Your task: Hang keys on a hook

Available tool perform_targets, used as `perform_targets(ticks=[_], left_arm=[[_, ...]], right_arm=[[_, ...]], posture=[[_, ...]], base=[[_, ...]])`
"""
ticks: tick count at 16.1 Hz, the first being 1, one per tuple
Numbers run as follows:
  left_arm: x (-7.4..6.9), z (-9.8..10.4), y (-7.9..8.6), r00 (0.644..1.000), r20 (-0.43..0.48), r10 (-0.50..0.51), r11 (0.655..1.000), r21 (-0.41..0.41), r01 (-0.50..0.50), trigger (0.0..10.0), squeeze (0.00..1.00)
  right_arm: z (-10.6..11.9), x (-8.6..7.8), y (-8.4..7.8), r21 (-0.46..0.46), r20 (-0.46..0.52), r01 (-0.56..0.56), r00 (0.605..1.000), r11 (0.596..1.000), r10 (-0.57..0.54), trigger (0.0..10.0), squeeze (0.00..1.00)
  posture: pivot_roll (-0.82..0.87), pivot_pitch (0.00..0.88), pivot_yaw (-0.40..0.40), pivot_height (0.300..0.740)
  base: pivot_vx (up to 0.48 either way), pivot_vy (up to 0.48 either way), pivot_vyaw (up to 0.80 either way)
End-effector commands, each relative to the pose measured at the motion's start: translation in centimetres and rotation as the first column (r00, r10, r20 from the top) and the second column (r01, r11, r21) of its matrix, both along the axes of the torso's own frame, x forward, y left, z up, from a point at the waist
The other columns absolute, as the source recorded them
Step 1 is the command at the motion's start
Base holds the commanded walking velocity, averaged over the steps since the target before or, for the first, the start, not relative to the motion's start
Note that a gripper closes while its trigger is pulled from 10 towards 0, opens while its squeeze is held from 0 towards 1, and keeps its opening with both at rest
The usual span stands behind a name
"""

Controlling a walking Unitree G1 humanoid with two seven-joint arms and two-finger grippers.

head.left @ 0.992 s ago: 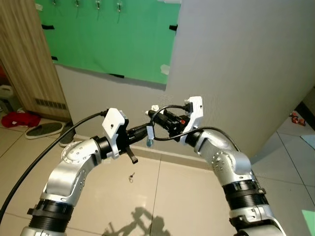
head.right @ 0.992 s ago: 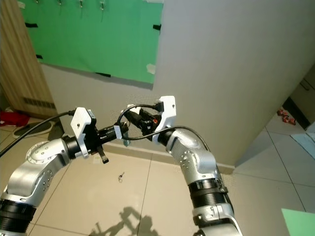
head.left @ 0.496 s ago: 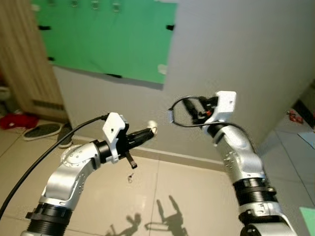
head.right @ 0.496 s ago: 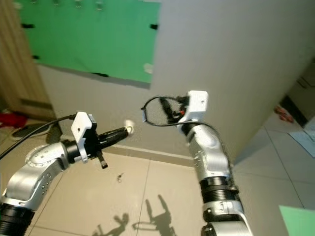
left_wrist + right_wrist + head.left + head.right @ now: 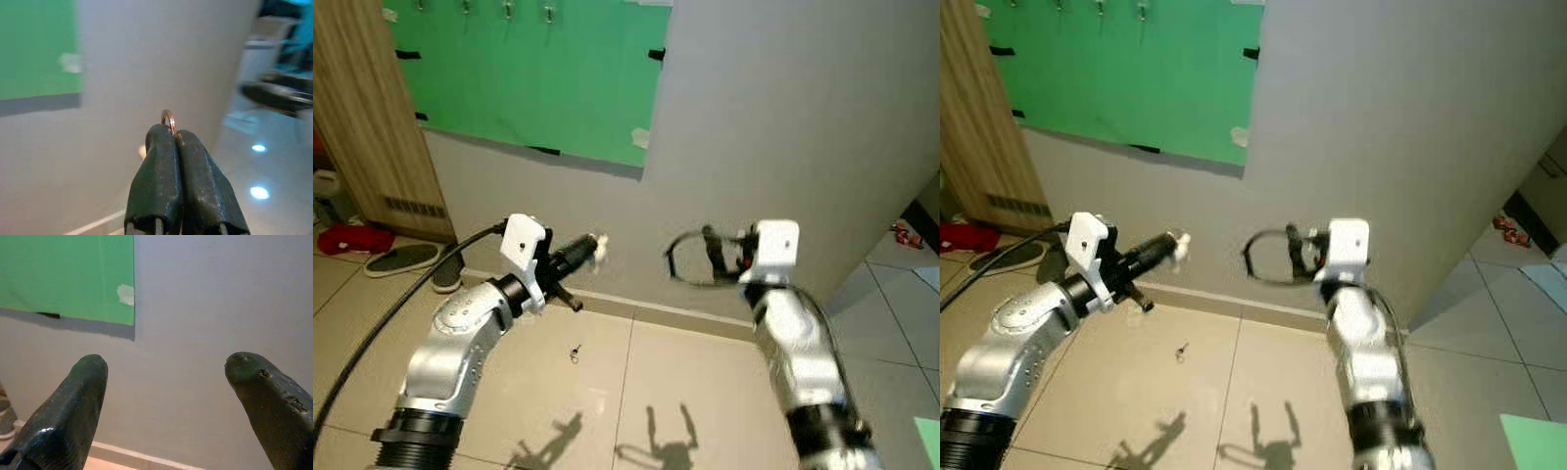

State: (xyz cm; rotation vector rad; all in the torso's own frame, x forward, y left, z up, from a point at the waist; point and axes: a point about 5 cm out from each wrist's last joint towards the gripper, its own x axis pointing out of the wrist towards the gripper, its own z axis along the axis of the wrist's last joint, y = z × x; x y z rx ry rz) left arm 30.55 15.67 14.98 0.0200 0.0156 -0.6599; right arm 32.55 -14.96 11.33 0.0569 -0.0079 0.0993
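- Grey wall (image 5: 783, 127) ahead, with a green sheet (image 5: 538, 83) taped across its upper left and a row of small hooks (image 5: 507, 12) along the sheet's top edge
- Wood-grain cabinet (image 5: 367, 117) stands at far left, a red cloth (image 5: 347, 238) and a sandal (image 5: 401, 258) on the tiles beside it
- Left gripper (image 5: 172, 139) is raised toward the wall, its fingers pressed together and pinching a thin metal key ring (image 5: 168, 119) that pokes out above the tips
- Right gripper (image 5: 168, 372) is up as well, blurred in the head views, fingers spread wide and holding nothing, facing the grey wall
- Small metal piece (image 5: 575, 352) lies on the floor tiles (image 5: 685, 382) between the arms, too small to identify
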Motion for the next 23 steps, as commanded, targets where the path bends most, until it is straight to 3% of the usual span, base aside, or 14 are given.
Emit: perform_targets(ticks=[1, 4, 5, 9, 10, 11, 12, 15, 23], left_arm=[[0.6, -0.7, 0.6, 0.985, -0.023, 0.174, 0.985, -0.003, -0.174, 10.0, 0.00], [0.6, -0.6, 1.3, 0.948, -0.004, 0.319, 0.947, -0.031, -0.318, 10.0, 0.00], [0.5, -0.6, 1.3, 0.939, 0.004, 0.343, 0.939, -0.015, -0.343, 10.0, 0.00], [0.3, 0.3, 0.4, 0.929, 0.066, 0.365, 0.931, -0.047, -0.362, 10.0, 0.00], [-1.5, -1.4, -1.3, 0.917, 0.010, 0.400, 0.916, -0.039, -0.399, 10.0, 0.00], [-2.4, -2.5, -1.6, 0.911, -0.048, 0.410, 0.910, -0.049, -0.412, 10.0, 0.00], [-2.9, -3.6, -1.4, 0.902, -0.093, 0.422, 0.904, -0.029, -0.426, 10.0, 0.00], [-2.5, -3.8, 0.0, 0.881, -0.089, 0.464, 0.884, -0.015, -0.467, 10.0, 0.00], [-1.5, -3.4, -0.7, 0.913, -0.066, 0.402, 0.915, 0.002, -0.403, 10.0, 0.00]], right_arm=[[-0.7, -1.2, -0.2, -0.003, 0.018, 0.029, 0.999, 1.000, -0.029, 10.0, 0.00], [-2.1, -2.5, -1.2, -0.031, 0.000, 0.085, 0.996, 0.996, -0.085, 10.0, 0.00], [-3.3, -3.2, -1.5, -0.110, -0.028, 0.077, 0.996, 0.991, -0.080, 10.0, 0.00], [-3.3, -3.1, -1.1, -0.063, -0.023, 0.067, 0.997, 0.996, -0.068, 10.0, 0.00], [-3.2, -3.5, -0.9, 0.113, -0.037, 0.048, 0.998, 0.992, -0.044, 10.0, 0.00], [-3.4, -4.1, -0.9, 0.179, -0.045, 0.039, 0.998, 0.983, -0.032, 10.0, 0.00], [-3.7, -4.7, -1.0, 0.189, -0.059, 0.039, 0.998, 0.981, -0.029, 10.0, 0.00], [-3.6, -4.9, -0.3, 0.231, -0.061, 0.016, 0.998, 0.973, -0.002, 10.0, 0.00], [-2.7, -3.9, 0.1, 0.208, -0.045, -0.004, 0.999, 0.978, 0.014, 10.0, 0.00]], posture=[[0.03, 0.000, -0.080, 0.740], [0.03, 0.000, -0.082, 0.740], [0.03, 0.000, -0.083, 0.740], [0.03, 0.000, -0.081, 0.740], [0.02, 0.000, -0.081, 0.740], [0.02, 0.000, -0.082, 0.740], [0.02, 0.000, -0.080, 0.740], [0.01, 0.000, -0.071, 0.740], [0.00, 0.000, -0.043, 0.740]], base=[[0.000, 0.000, 0.00], [0.000, 0.000, 0.00], [0.000, 0.000, 0.00], [0.000, 0.000, 0.00], [0.000, 0.000, 0.00], [0.000, 0.000, 0.00], [0.000, 0.000, 0.00], [0.275, 0.000, 0.00], [0.461, 0.000, 0.00]])
